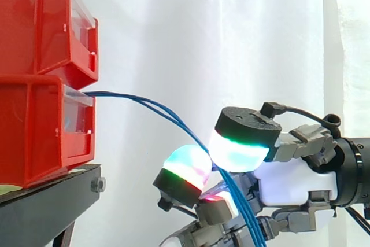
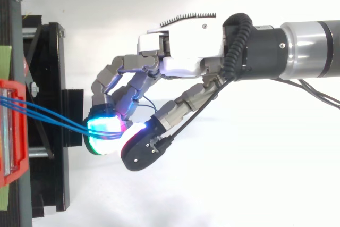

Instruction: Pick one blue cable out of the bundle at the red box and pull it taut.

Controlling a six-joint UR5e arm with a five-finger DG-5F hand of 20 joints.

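Blue cables (image 1: 124, 95) (image 2: 53, 116) gripped by the hand (image 1: 295, 180) (image 2: 186, 57) in front of the lower red bin (image 1: 34, 131) (image 2: 16, 168).
The cables leave the front of the lower bin, run out in a shallow downward curve and pass between the glowing fingers (image 1: 243, 143) (image 2: 103, 131), which are curled and closed on them; several strands enter the grip, and whether one is singled out cannot be told. Below the pads, the side view shows the strands continuing down past the palm. The hand is clear of the bin. An upper red bin (image 1: 40, 21) sits on the lower one, both on a black stand (image 1: 46, 201) before a white curtain (image 1: 173, 27).
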